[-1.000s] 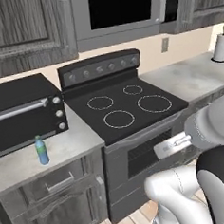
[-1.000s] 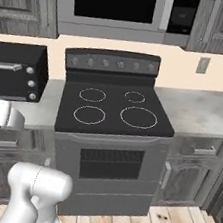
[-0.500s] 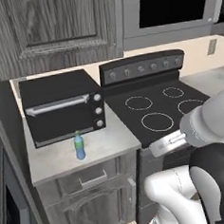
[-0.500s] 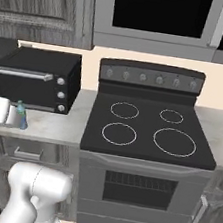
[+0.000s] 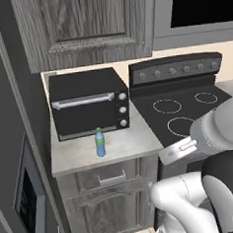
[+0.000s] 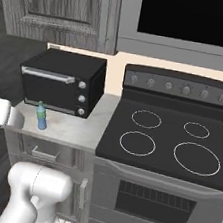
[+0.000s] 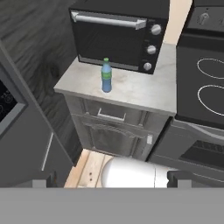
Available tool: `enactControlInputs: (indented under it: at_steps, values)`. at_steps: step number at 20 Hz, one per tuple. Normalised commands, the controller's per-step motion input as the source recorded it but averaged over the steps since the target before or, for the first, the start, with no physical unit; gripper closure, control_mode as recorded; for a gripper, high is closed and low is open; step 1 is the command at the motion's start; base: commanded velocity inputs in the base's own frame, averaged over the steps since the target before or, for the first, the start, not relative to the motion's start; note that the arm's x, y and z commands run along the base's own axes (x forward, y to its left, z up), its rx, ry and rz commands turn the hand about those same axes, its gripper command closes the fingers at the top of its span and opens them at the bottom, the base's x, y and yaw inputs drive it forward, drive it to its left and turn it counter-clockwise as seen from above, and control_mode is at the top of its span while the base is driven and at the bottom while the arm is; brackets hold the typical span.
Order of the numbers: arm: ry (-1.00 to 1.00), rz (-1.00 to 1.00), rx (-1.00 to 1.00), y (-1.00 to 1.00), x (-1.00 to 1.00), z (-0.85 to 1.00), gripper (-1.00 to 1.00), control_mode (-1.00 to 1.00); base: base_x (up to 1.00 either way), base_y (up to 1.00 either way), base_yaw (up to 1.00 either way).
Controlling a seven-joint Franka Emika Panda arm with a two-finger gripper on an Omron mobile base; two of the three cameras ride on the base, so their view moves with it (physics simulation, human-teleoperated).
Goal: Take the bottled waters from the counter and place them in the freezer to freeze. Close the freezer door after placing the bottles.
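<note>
A blue bottle (image 7: 106, 77) (green cap) is standing on the pale counter (image 7: 131, 89); the black oven (image 7: 118, 37) is sitting above grey wood-grain drawers (image 7: 113, 127).

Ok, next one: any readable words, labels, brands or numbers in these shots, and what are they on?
No text can be read.
Blue bottle: green band around it, no legible print.
Toaster oven knobs: no readable markings.
Stove control panel: knobs, marks too small to read.
Freezer door dispenser panel: faint light symbols, too blurred to read.

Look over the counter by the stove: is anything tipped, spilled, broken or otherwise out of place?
Nothing stands out. The blue bottle stands upright on the counter in front of the toaster oven, cap on, with no spill around it.
</note>
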Motion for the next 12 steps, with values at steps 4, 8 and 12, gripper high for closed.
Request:
enactControlInputs:
  at_steps: [4,8,12]
  values:
    - [0.0,0.0,0.0,0.0,0.0,0.0,-1.0,1.0,0.42,-0.1,0.0]
    - [0.0,0.0,0.0,0.0,0.0,0.0,-1.0,1.0,0.44,-0.03,0.0]
    - [0.0,0.0,0.0,0.0,0.0,0.0,-1.0,1.0,0.41,-0.05,0.0]
